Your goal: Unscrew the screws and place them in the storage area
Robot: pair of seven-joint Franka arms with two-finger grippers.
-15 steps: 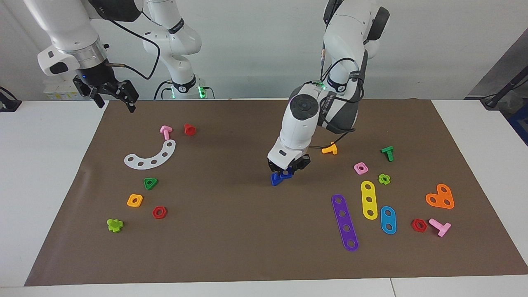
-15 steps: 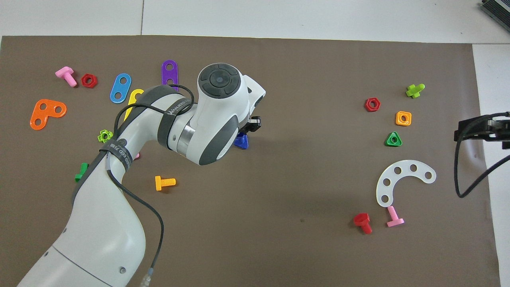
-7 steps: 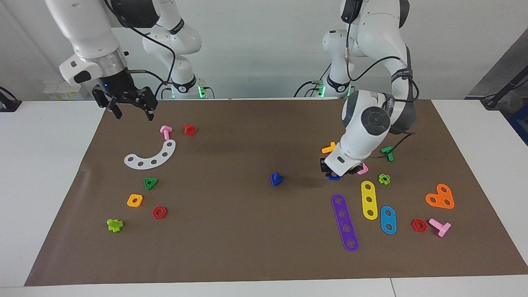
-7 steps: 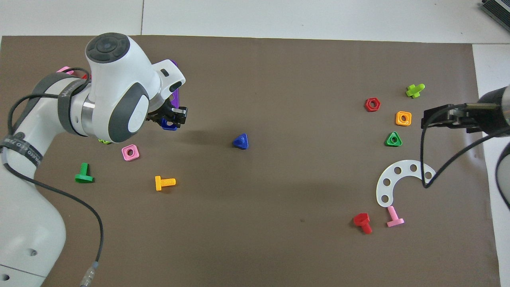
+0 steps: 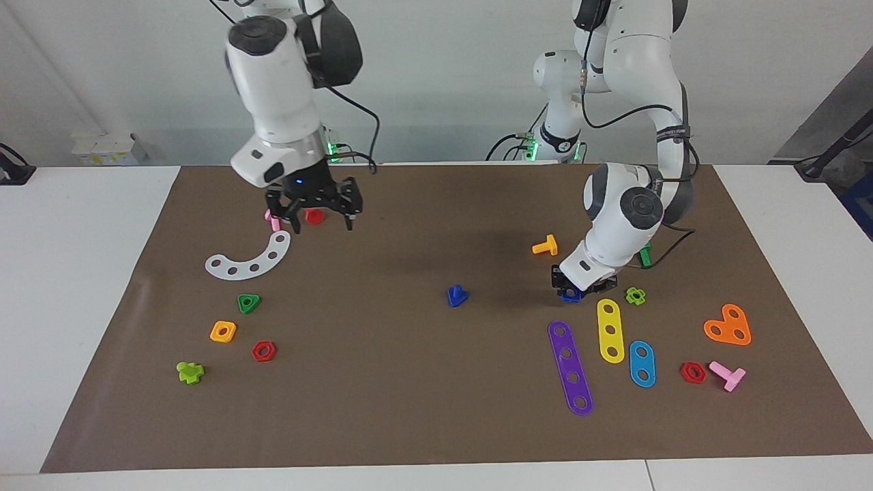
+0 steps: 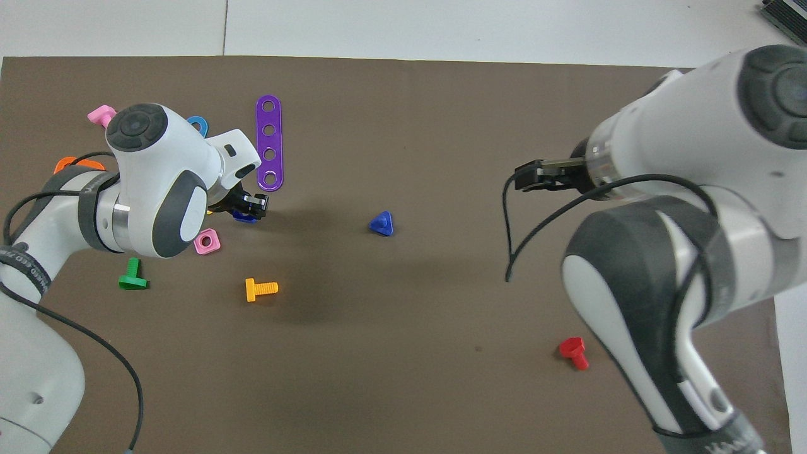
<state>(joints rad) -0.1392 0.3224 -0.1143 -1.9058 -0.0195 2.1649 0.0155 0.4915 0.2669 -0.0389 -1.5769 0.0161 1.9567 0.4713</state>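
Observation:
The dark-blue triangular-headed bolt (image 5: 457, 295) stands alone on its head in the middle of the brown mat (image 5: 409, 423); it also shows in the overhead view (image 6: 381, 224). My left gripper (image 5: 580, 289) is low at the mat toward the left arm's end, letting go of the dark-blue squarish nut (image 5: 570, 295), beside the yellow strip (image 5: 610, 331). In the overhead view the left gripper (image 6: 249, 210) is releasing the nut (image 6: 242, 217) next to a pink nut (image 6: 207, 241). My right gripper (image 5: 317, 219) is open and empty, raised over bare mat.
A purple strip (image 5: 570, 368), light-blue oval strip (image 5: 642, 363), orange heart plate (image 5: 728, 325), orange bolt (image 5: 545, 245) and lime nut (image 5: 635, 295) lie near the left gripper. A white curved strip (image 5: 249, 258) and green triangular nut (image 5: 249, 303) lie toward the right arm's end.
The left gripper pulled the nut off the bolt, carried it toward the left arm's end and lowered it by the yellow strip. The right gripper swung in over bare mat.

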